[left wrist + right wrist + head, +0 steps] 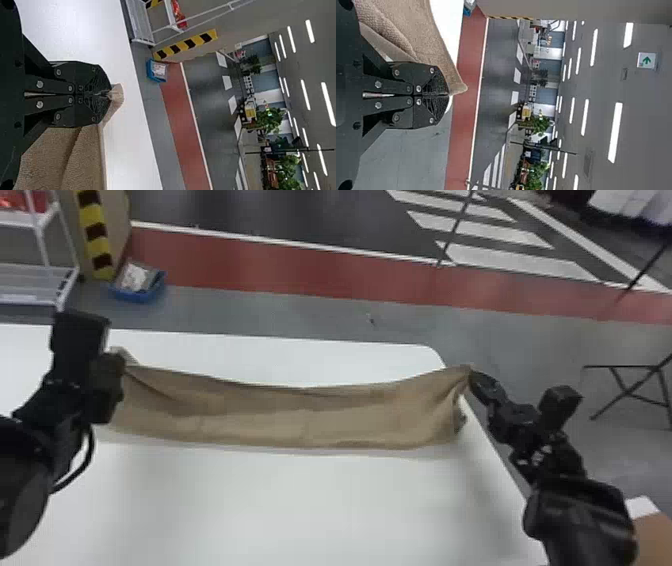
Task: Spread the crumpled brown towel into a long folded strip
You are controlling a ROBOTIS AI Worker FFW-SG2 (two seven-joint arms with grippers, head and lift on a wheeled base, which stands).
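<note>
- One brown towel (300, 417), soft, finely nubbly cloth, forms a long strip sagging between the grippers, over the smooth white desk (310, 505).
- Left gripper (114, 375): flat black fingers (91, 77) pinch one upper corner, a small tuft poking past the tips.
- Right gripper (474, 378): fingers (429, 81) closed on the opposite upper corner, its cloth creased.
</note>
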